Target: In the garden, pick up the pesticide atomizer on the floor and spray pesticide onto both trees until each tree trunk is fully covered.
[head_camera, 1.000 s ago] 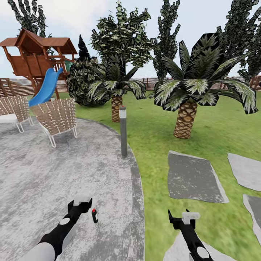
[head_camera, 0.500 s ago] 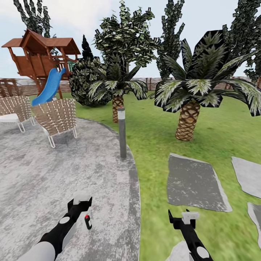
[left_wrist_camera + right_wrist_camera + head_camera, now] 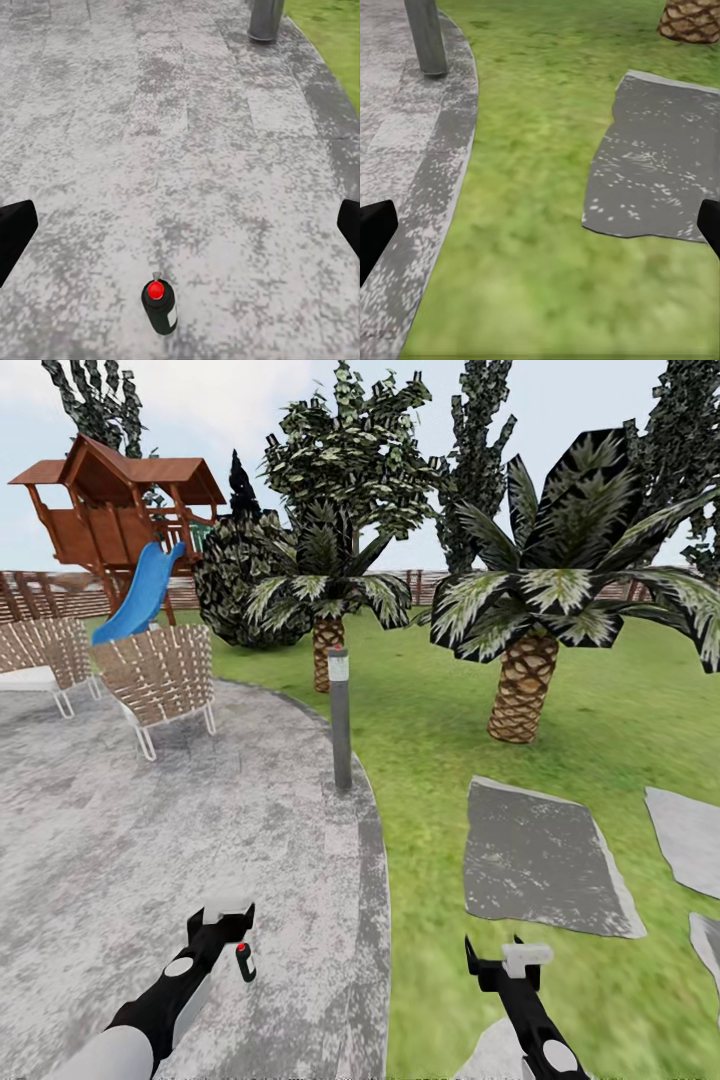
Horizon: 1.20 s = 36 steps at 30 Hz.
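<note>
The pesticide atomizer (image 3: 244, 961), a small dark bottle with a red cap, stands upright on the grey paved patio (image 3: 110, 840). My left gripper (image 3: 227, 918) is open and hovers just beside and above it. In the left wrist view the atomizer (image 3: 159, 306) sits ahead between the spread black fingertips (image 3: 15, 232), slightly off centre. My right gripper (image 3: 500, 958) is open with nothing in it, above the grass by the patio edge; its fingertips (image 3: 709, 225) stand wide apart. The garden lawn (image 3: 430, 710) reaches back to the brown slat fence (image 3: 55, 595). The two thick grey-beige tree trunks are out of view.
A grey bollard lamp (image 3: 341, 720) stands at the patio's curved edge. Two wicker chairs (image 3: 160, 680) sit at the left, before a wooden playhouse with a blue slide (image 3: 130, 600). Two scaly-trunked palms (image 3: 524, 695) grow on the lawn, with flat stepping stones (image 3: 540, 860) at the right.
The whole view has shifted a little, so the camera moved. The atomizer now lies closer to my left gripper in the picture. Both arms keep the same pose.
</note>
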### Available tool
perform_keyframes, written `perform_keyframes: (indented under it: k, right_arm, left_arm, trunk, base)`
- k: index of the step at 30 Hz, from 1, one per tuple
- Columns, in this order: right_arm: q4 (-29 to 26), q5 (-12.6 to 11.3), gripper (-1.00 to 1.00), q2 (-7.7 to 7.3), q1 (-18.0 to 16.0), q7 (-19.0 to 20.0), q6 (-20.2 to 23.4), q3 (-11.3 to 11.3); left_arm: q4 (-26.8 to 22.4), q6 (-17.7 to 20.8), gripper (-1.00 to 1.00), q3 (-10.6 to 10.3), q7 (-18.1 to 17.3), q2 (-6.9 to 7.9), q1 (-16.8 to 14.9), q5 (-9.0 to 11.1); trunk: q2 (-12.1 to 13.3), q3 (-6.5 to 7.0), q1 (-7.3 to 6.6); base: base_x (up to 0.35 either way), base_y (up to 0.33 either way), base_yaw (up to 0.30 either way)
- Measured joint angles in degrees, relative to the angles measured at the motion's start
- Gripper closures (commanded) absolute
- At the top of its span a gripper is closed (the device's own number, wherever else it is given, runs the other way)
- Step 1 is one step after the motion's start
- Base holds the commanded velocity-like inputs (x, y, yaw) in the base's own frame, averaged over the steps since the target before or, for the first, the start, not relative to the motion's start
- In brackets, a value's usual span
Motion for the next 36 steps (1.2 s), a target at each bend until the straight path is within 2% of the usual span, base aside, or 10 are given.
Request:
perform_keyframes:
  k: [13, 36]
  right_arm:
    - [-0.04, 0.00, -1.00, -0.08, 0.00, 0.00, 0.00, 0.00]
    - [-0.08, 0.00, -1.00, -0.08, 0.01, 0.00, 0.00, 0.00]
  left_arm:
    - [0.09, 0.09, -1.00, 0.08, 0.01, 0.00, -0.09, 0.01]
    - [0.18, 0.09, -1.00, 0.09, 0.01, 0.00, -0.09, 0.03]
  trunk:
    - [-5.21, -3.51, 2.86]
    - [-5.54, -9.64, 3.46]
  base:
    - [0.000, 0.000, 0.000]
    - [0.000, 0.000, 0.000]
